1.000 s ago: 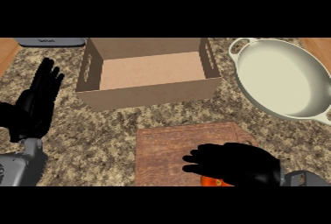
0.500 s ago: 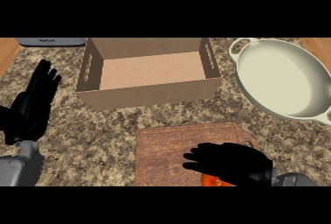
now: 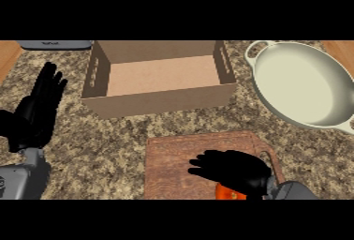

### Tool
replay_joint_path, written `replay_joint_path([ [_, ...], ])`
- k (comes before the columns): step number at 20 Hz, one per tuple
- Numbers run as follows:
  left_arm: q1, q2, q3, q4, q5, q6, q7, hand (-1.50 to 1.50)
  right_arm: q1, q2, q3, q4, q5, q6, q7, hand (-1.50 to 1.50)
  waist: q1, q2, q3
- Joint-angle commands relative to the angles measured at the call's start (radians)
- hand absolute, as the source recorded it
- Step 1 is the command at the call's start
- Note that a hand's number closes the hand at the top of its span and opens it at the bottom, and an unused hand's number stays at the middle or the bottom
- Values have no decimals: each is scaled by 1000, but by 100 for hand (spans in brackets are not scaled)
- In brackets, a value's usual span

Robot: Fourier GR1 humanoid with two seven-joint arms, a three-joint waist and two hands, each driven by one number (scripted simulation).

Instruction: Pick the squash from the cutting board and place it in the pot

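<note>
Cutting board (image 3: 176, 161) at counter's near edge, right of centre. R hand (image 3: 232, 169) over board's near-right part, palm down, fingers stretched out over squash (image 3: 228, 192); only an orange bit of squash shows under the hand, at board's near edge. Can't tell if squash is lifted off board. Pot (image 3: 304, 82), cream, at counter's far-right corner, nothing inside. Cardboard box (image 3: 160, 77) at far edge, centre, left of pot. L hand (image 3: 38, 110) at counter's left edge, fingers straight, up, resting.
</note>
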Motion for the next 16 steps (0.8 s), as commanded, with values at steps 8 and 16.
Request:
replay_joint_path([
  [8, 8, -42, -3, -34, -40, 1, 10, 0, 2, 13, 52, 77, 163, -120, -209, 150, 0, 0, 0],
  [16, 29, -46, 28, 1, -40, -16, -7, 0, 227, -146, -18, -128, 167, -127, -234, 150, -19, -4, 0],
])
